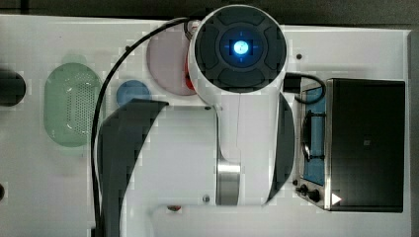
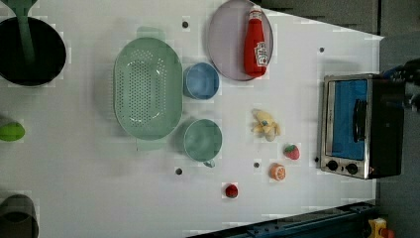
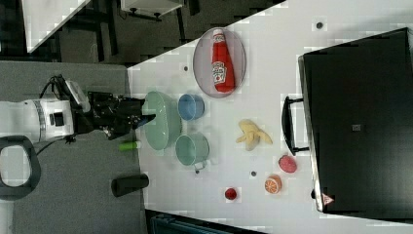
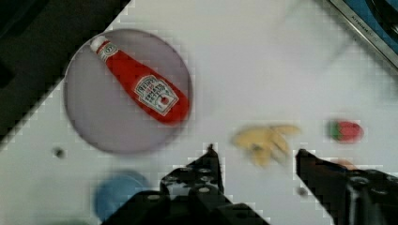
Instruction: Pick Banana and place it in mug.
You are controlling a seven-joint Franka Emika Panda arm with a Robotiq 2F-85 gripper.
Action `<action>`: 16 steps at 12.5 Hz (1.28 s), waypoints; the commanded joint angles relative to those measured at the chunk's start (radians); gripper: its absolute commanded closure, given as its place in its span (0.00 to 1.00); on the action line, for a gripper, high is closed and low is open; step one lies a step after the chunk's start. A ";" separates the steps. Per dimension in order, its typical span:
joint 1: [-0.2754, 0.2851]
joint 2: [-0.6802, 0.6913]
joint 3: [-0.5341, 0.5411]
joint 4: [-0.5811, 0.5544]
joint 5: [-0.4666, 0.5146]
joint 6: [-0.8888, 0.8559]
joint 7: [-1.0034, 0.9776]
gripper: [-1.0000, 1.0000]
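Top view looks straight down, near the arm (image 1: 237,98); left and right views, farther off, share the table (image 2: 99,198), the oven (image 2: 359,126) at 3 o'clock.

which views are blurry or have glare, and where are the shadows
Wrist view: soft blur on the banana and strawberry. Top view: a blue light glows on the arm, which blocks much of the table. Left view: even lighting, with a faint shadow beside the mug.
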 commanded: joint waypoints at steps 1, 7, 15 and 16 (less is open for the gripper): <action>-0.022 -0.322 -0.016 -0.152 0.023 -0.232 0.013 0.21; -0.021 -0.278 -0.015 -0.241 0.023 -0.160 0.013 0.00; -0.013 -0.119 0.000 -0.543 0.021 0.370 -0.164 0.00; -0.013 -0.088 0.001 -0.564 0.020 0.422 -0.199 0.00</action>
